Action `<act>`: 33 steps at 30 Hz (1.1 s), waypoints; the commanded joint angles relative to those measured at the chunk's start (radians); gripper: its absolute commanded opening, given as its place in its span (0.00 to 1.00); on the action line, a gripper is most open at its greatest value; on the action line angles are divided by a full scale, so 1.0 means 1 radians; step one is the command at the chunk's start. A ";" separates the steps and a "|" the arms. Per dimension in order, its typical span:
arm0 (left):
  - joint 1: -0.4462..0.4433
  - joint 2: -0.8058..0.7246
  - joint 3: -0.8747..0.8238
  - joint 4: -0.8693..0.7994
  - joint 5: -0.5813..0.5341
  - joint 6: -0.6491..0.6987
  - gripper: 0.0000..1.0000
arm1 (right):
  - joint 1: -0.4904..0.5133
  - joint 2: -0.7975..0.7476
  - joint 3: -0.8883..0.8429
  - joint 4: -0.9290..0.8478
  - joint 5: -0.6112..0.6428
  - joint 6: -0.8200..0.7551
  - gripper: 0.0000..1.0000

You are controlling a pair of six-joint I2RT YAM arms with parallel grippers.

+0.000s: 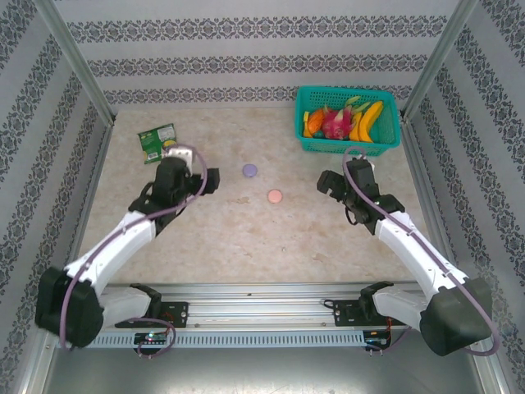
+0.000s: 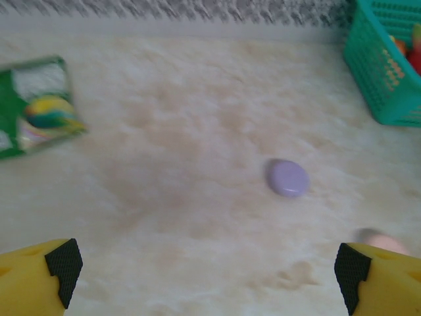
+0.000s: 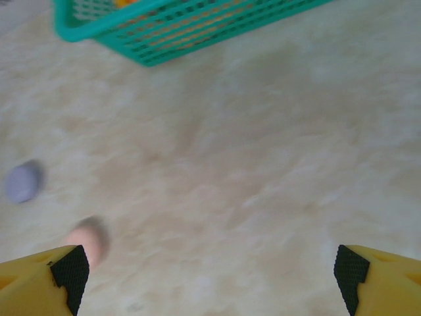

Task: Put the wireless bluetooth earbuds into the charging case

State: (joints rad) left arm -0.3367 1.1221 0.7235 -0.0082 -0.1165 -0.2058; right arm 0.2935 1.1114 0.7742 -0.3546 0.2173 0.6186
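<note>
Charging case, lilac disc [image 1: 249, 170]: lies flat on the surface [image 1: 246, 238], about mid-width and somewhat to the far side; nothing touches it. In the left wrist view [image 2: 287, 178] it sits right of centre, well beyond the fingertips.
Charging case, pink disc [image 1: 274, 195]: near the lilac one, to its right and nearer; the two are apart. In the right wrist view [image 3: 89, 238] it is blurred, just beside the left fingertip pad.
Earbuds: too small to pick out against the mottled surface; cannot tell where they lie.
Left fingers [image 2: 39, 280]: released, spread wide, nothing between them; left of both discs.
Right fingers [image 3: 381, 280]: released, spread wide, nothing between them; right of both discs.
Basket [image 1: 312, 141]: teal, far right corner, holding bananas and other fruit.
Green packet [image 1: 156, 141]: far left, flat on the surface, just beyond the left arm's wrist.
</note>
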 commanded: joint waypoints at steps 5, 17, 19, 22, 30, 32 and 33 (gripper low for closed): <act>0.141 -0.009 -0.299 0.441 -0.177 0.187 1.00 | -0.038 -0.020 -0.187 0.345 0.307 -0.274 0.98; 0.280 0.337 -0.369 0.869 -0.016 0.213 1.00 | -0.116 0.190 -0.396 1.006 0.232 -0.586 0.98; 0.291 0.375 -0.370 0.901 0.028 0.217 1.00 | -0.131 0.190 -0.460 1.162 0.128 -0.635 0.98; 0.301 0.446 -0.363 0.961 0.072 0.224 1.00 | -0.194 0.283 -0.496 1.321 0.026 -0.618 0.98; 0.346 0.442 -0.301 0.822 0.169 0.201 1.00 | -0.290 0.413 -0.394 1.284 -0.174 -0.567 0.98; 0.346 0.442 -0.300 0.823 0.168 0.201 1.00 | -0.283 0.401 -0.389 1.249 -0.161 -0.577 0.98; 0.347 0.443 -0.301 0.823 0.167 0.201 1.00 | -0.270 0.406 -0.401 1.286 -0.137 -0.584 0.98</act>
State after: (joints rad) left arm -0.0021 1.5600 0.4110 0.8207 0.0143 -0.0002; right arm 0.0086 1.5314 0.3725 0.8829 0.1215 0.0338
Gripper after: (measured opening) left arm 0.998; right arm 0.976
